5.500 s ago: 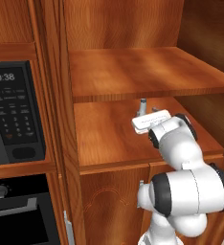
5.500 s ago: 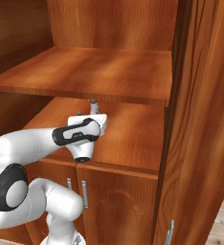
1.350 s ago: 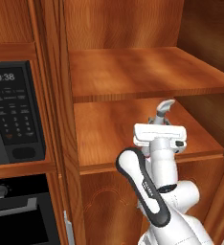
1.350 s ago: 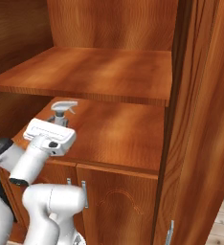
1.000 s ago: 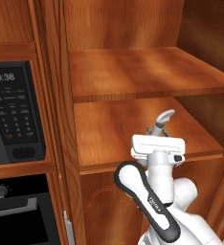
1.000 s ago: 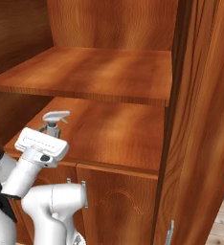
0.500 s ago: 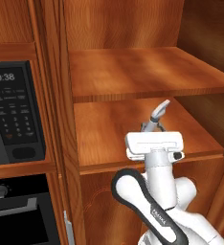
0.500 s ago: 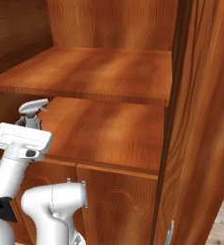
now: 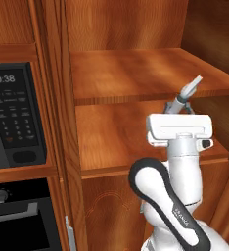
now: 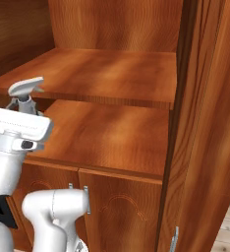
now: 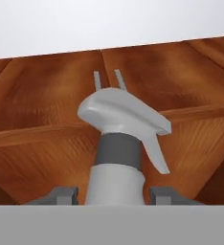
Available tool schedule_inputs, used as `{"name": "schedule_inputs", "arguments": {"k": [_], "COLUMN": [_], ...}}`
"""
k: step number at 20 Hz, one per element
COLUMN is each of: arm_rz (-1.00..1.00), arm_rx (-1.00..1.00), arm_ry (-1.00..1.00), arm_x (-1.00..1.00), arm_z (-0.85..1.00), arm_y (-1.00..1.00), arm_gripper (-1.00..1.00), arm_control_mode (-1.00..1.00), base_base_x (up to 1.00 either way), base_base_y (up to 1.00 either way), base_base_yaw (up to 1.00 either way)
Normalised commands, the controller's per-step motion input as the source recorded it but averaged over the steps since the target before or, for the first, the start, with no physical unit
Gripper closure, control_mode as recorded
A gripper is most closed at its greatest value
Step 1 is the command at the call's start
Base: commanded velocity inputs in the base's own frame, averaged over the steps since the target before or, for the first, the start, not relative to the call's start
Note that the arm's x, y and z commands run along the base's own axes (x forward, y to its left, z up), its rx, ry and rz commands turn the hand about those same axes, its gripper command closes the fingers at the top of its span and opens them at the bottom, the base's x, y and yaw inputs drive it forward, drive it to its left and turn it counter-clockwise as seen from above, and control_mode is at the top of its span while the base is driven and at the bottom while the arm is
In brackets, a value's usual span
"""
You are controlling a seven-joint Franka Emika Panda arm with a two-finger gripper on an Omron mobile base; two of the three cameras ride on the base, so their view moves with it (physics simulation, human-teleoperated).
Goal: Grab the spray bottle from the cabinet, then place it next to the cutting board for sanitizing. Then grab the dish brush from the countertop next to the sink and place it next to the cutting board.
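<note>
Jaws closed on the spray bottle point(image 11: 116, 158): in my hand view the two dark fingertips point(image 11: 64, 195) stand on either side of its pale body, pressed to it, about half shut for a bottle of that width. From between the jaws the bottle rises straight away from the gripper point(image 11: 113, 196), dark collar first, then the grey trigger head with its nozzle pointing right and the trigger lever hanging below it on that side.

I have the hand pointing forward towards the cabinet, tilted upward. In the left base view the white hand block sits crosswise on top of the wrist, and the gripper point(image 9: 179, 112) is just above it, with the bottle's neck and nozzle point(image 9: 186, 94) poking up past the block and leaning to the right. The forearm climbs under it from the bottom of the picture, with the dark elbow joint bent low and to the left of the hand.

In the right base view the gripper point(image 10: 22, 111) is at the far left, and the nozzle head point(image 10: 25, 88) tops it, level with the front edge of the cabinet's point(image 10: 195, 123) upper shelf point(image 10: 107, 74). The bottle is held out in front of the shelves, lifted off the lower shelf point(image 10: 112, 135), which lies beyond and below the jaws.
</note>
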Motion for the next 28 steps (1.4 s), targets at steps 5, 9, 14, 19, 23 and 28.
{"name": "schedule_inputs", "arguments": {"k": [5,9,14,19,23,28], "arm_rz": [0.00,-0.02,-0.09,-0.06,-0.01,0.00], "arm_rx": [-0.04,-0.11,-0.13,0.01,0.00,0.00], "arm_ry": [0.18,0.23,0.14,0.00,-0.03,-0.01], "arm_x": [-0.35,-0.45,-0.60,-0.58,-0.31,0.03], "arm_z": [1.00,1.00,0.57,0.08,0.15,-0.05], "arm_y": [-0.25,-0.32,-0.06,0.00,0.00,0.00], "arm_gripper": [1.00,1.00,1.00,1.00,1.00,1.00], "arm_control_mode": [-1.00,-1.00,-1.00,-1.00,-1.00,-1.00], "base_base_x": [0.00,0.00,0.00,0.00,0.00,0.00], "base_base_y": [0.00,0.00,0.00,0.00,0.00,0.00], "base_base_yaw": [0.00,0.00,0.00,0.00,0.00,0.00]}}
